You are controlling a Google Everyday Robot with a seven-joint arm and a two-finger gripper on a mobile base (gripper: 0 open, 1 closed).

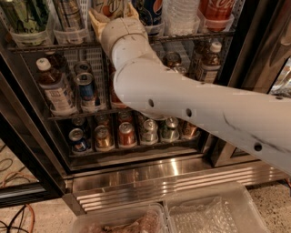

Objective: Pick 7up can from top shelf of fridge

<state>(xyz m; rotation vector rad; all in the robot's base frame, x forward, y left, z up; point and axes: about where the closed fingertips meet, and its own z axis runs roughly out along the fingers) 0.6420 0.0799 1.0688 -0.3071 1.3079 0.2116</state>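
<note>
The fridge [150,178] stands open in front of me, with its ribbed steel base low in view. My white arm reaches up to the top shelf [54,46], a grey wire rack with clear lane trays. My gripper [112,13] is at the shelf's front, open, with one tan finger on each side of a pale can [110,6]. This can is in the 7up can's place, but its top is cut off by the frame edge and only part of its logo shows. I cannot tell whether the fingers touch it.
On the top shelf, a dark blue Pepsi can [152,9], a clear water bottle [182,13] and a red Coca-Cola can [217,9] stand to the right, and green cans [20,16] to the left. Lower racks hold bottles [54,86] and small cans [126,134]. Clear plastic bins [213,214] lie on the floor.
</note>
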